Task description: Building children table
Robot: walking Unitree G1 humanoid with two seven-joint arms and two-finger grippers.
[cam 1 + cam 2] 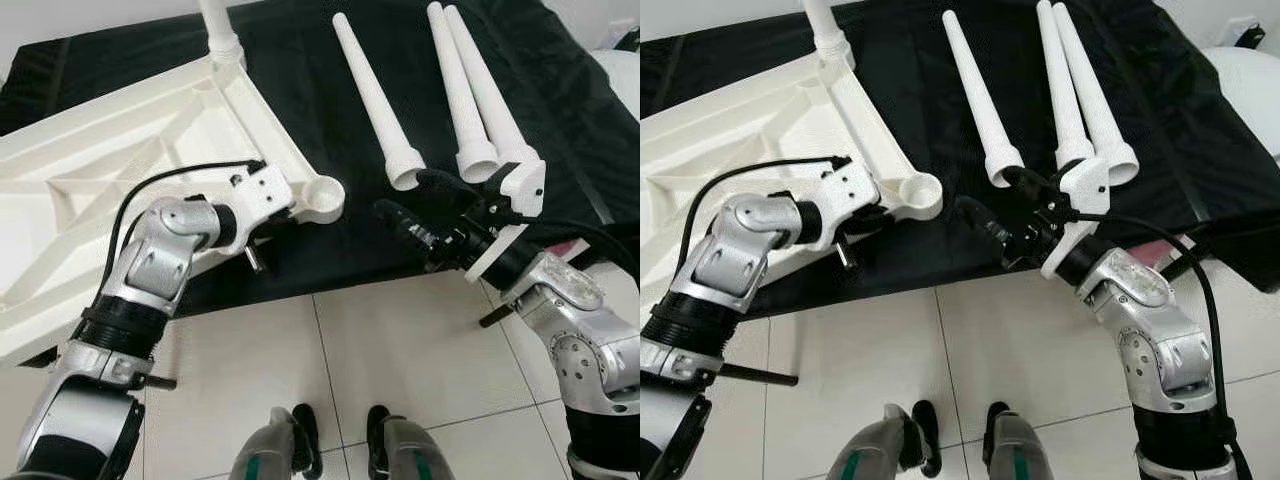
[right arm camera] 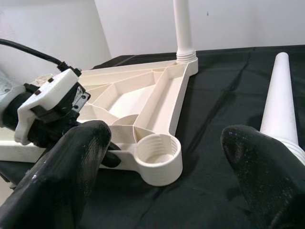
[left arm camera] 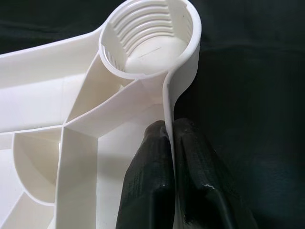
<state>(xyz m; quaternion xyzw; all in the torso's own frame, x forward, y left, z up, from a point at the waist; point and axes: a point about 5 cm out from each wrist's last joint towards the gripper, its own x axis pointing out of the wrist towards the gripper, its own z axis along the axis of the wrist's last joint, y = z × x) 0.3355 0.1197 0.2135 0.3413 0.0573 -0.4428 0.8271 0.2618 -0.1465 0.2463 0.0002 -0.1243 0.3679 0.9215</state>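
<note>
White plastic tabletop (image 1: 110, 160), upside down w/ ribbed underside up, lying on black cloth (image 1: 560, 110) at its left end, overhanging the cloth's near edge. One table leg (image 1: 222, 30) already standing in the far corner socket. Near corner socket (image 1: 324, 196), threaded inside, empty, close to the cloth's near edge.

Left gripper (image 3: 170, 143) at the tabletop's edge rib just left of that empty socket; fingers (image 3: 147, 181) pressed together w/ the thin rib pinched between them, one finger inside the frame, the other outside over the cloth.

Right gripper (image 1: 420, 205) low over the cloth's near edge, right of the empty socket, not touching it; fingers (image 2: 71, 162) spread wide, nothing between them. In right wrist view the socket sits between the two fingertips but farther off, apart from both.

Three loose table legs on the cloth right of the tabletop, wide threaded ends toward the near edge: single leg (image 1: 375, 100) nearest the tabletop, then a pair (image 1: 470, 85) side by side, touching. Right gripper's upper finger just beside the wide ends of the single leg & the pair.

White tiled floor (image 1: 400, 350) below, robot's feet (image 1: 340, 440) near bottom.
</note>
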